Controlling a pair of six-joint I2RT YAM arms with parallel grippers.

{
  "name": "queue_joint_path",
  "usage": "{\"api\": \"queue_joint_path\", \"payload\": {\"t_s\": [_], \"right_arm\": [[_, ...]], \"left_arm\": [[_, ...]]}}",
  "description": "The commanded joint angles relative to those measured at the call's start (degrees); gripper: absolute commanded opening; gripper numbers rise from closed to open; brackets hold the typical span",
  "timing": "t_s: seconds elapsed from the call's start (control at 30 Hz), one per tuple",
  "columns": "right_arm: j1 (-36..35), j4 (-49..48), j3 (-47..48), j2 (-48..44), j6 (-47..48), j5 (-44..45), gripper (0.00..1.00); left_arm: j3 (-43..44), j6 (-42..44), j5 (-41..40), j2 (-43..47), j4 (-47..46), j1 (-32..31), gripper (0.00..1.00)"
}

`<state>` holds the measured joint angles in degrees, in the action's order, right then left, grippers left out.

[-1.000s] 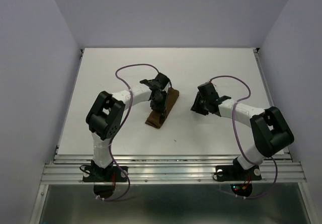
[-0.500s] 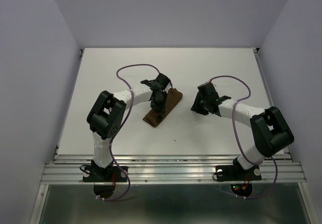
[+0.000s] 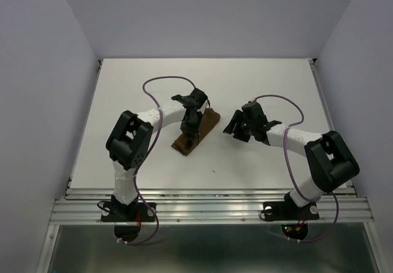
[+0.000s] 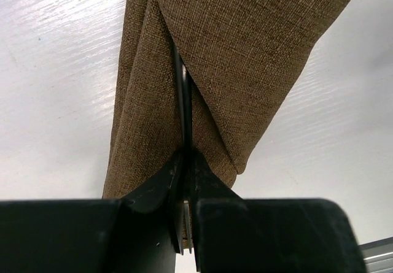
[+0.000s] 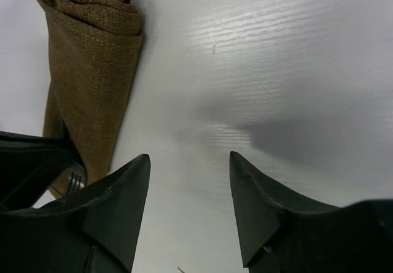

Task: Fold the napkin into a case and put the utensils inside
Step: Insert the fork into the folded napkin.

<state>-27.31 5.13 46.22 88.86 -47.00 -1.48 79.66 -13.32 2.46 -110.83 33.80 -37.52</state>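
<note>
The dark brown cloth case [image 3: 204, 124] lies folded and slanted on the white table; it also shows in the left wrist view [image 4: 245, 52] and the right wrist view [image 5: 86, 70]. My left gripper [image 3: 191, 127] is over it, shut on a thin dark metal utensil [image 4: 183, 101] whose shaft runs into the slit between the folds. Fork tines [image 5: 75, 181] show at the jaws. My left gripper's jaws [image 4: 186, 157] touch the cloth's near end. My right gripper [image 3: 233, 127] is open and empty just right of the case [image 5: 189, 162]. A second utensil is not visible.
The white table [image 3: 276, 83] is enclosed by pale walls at the left, back and right. A metal rail [image 3: 209, 202] runs along the near edge. Purple cables [image 3: 163, 83] loop above both arms.
The case's near end has swung slightly left with my left gripper. My right gripper has moved left toward the case and its jaws have spread.
</note>
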Motion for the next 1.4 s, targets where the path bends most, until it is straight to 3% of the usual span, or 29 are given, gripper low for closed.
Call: {"api": "queue_joint_path", "payload": {"t_s": [0.0, 0.33, 0.43, 0.7, 0.87, 0.9, 1.37], "right_arm": [[-2.13, -14.59, -1.83, 3.40, -7.04, -7.14, 0.62], [-6.35, -29.55, 1.77, 16.86, -16.09, -10.04, 0.60], [-6.87, -30.96, 2.04, 19.42, -18.21, -9.08, 0.47], [-7.41, -30.97, 2.56, 21.00, -18.48, -6.52, 0.33], [-7.41, -27.99, 4.05, 20.30, -15.49, -5.56, 0.02], [-7.41, -26.15, 5.28, 20.21, -13.57, -5.99, 0.01], [-5.12, -9.09, 19.52, 22.58, 2.17, -10.56, 0.01]], "left_arm": [[2.34, 1.28, -0.26, 0.79, 1.79, -0.19, 0.00], [2.43, 1.72, 2.11, 1.05, 1.44, 0.78, 0.00], [2.61, 1.63, 2.99, 1.31, 1.35, 1.39, 0.00], [2.78, 1.37, 4.92, 1.40, 0.83, 2.27, 0.00], [2.78, 1.90, 5.01, 1.84, 1.09, 2.36, 0.00], [2.78, 2.07, 5.01, 1.93, 1.09, 2.45, 0.00], [3.22, 3.65, 4.31, 2.90, 2.41, 2.62, 0.00]]}}
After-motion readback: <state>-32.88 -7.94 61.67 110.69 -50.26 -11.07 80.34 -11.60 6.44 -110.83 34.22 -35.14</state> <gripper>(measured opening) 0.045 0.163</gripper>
